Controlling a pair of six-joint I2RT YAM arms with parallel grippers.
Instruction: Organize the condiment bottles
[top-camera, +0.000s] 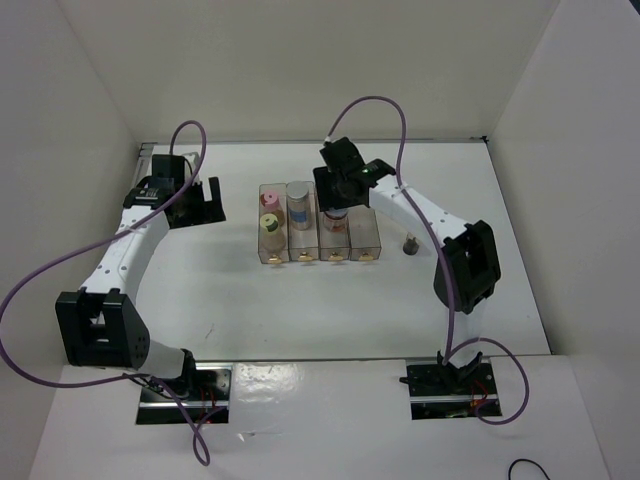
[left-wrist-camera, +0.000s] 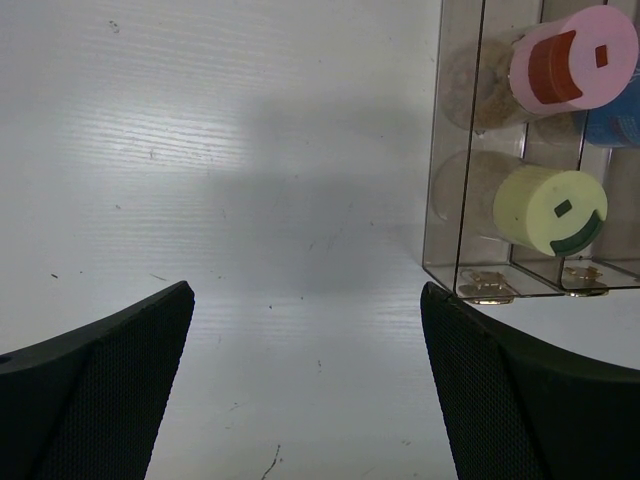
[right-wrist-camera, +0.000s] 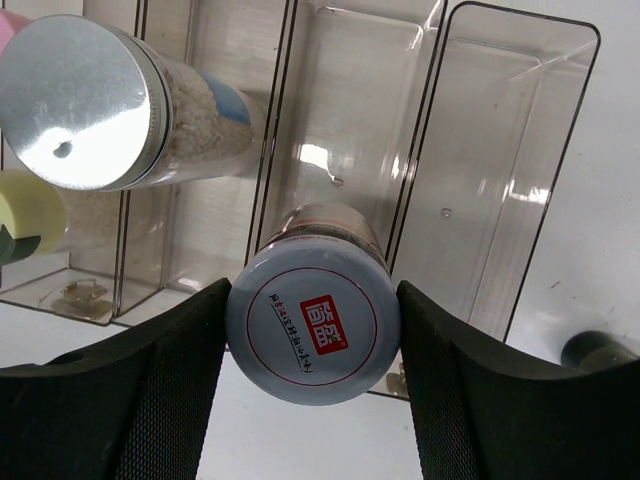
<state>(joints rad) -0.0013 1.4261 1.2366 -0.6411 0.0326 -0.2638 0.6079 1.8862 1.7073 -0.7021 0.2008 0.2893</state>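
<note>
On the white table (top-camera: 250, 310), a row of four clear plastic bins (top-camera: 364, 236) stands at the centre, long sides touching, with small brass-coloured fittings (left-wrist-camera: 487, 287) at the near ends. White panel walls (top-camera: 300, 70) enclose the table on the left, far and right sides. The left wrist view shows a faint ribbed grain, fine scratches and dark specks on the surface. Purple cables (top-camera: 190, 135) loop above both arms.

Bottle positions:
- Leftmost bin: pink-capped bottle (top-camera: 270, 198) at the far end, pale-yellow-capped bottle (top-camera: 270, 223) just near of it.
- Second bin: silver-grey-capped bottle (top-camera: 299, 193) at the far end, upright.
- Third bin: the short jar (right-wrist-camera: 312, 325) with the red-marked white lid, gripped at the lid. Whether its base rests on the bin floor cannot be told.
- Slim dark bottle (top-camera: 409, 243): upright on the bare table, just right of the row.

The right gripper (top-camera: 341, 188) is partly closed, its two fingers pressed against opposite sides of the jar lid. The left gripper (top-camera: 197, 200) hangs over the table left of the bins, jaws spread fully apart and holding nothing.
</note>
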